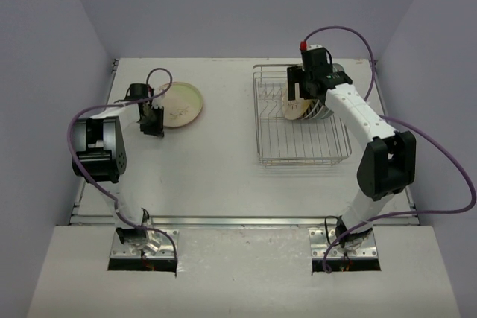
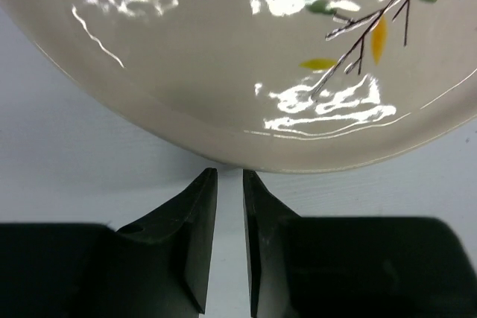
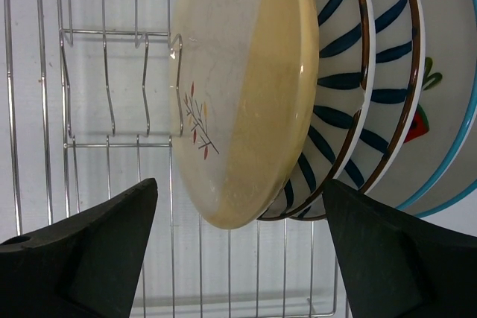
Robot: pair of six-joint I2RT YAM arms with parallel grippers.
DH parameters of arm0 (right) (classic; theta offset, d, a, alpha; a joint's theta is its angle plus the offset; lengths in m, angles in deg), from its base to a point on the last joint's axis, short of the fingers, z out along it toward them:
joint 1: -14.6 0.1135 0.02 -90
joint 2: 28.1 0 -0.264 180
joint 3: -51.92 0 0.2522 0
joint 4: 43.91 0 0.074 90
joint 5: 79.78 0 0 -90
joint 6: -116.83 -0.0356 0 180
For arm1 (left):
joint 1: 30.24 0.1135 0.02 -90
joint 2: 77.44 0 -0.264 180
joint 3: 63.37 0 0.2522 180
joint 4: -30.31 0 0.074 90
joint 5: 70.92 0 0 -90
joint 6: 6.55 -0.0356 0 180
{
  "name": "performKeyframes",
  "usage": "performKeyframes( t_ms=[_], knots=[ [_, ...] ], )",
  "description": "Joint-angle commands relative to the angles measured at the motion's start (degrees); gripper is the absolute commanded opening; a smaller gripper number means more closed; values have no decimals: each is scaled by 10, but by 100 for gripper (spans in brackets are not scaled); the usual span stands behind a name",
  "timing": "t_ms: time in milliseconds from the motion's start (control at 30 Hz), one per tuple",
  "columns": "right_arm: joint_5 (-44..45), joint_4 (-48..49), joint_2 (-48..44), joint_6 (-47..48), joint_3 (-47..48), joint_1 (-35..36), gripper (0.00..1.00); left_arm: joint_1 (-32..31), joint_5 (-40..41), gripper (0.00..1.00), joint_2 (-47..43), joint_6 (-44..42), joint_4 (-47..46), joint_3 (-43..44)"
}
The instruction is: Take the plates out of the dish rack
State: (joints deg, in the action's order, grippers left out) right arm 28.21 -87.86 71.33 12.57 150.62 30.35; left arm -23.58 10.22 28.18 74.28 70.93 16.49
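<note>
The left fingers (image 2: 197, 221) are sitting almost closed, gripping nothing, at the rim of a cream plate (image 2: 223, 57) lying on the surface (image 1: 223, 169); the right fingers (image 3: 82, 258) are hovering wide apart, empty, before a yellowish plate (image 3: 253, 87) standing in the dish rack (image 1: 302, 147) beside blue-striped plates (image 3: 350, 72)

dish rack (image 1: 298, 143) silver | in it: yellowish-cream plate (image 3: 246, 94) w/ red-leaf twig | striped plates (image 3: 350, 72) white + dark blue, brown rims | left of rack: cream plate (image 2: 194, 57), yellow/green leaves

The right arm (image 1: 350, 106) hides most racked plates (image 1: 294, 109); the frame edge crops the fruit-marked plate (image 3: 441, 72).
</note>
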Motion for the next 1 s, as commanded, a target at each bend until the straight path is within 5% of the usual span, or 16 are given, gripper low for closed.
performKeyframes(
  t_ms=[0,500,700,967],
  knots=[
    [3,27,18,-4,30,-4,91,-6,-21,21,9,3,-42,32],
    [-52,26,37,-21,51,-9,72,-6,-57,49,-1,1,-36,44],
    [-65,24,42,-25,51,-9,67,-6,-88,61,-102,-8,-20,3],
    [-83,18,58,-39,60,-7,64,-6,-134,63,-239,-2,18,-5]
  ],
)
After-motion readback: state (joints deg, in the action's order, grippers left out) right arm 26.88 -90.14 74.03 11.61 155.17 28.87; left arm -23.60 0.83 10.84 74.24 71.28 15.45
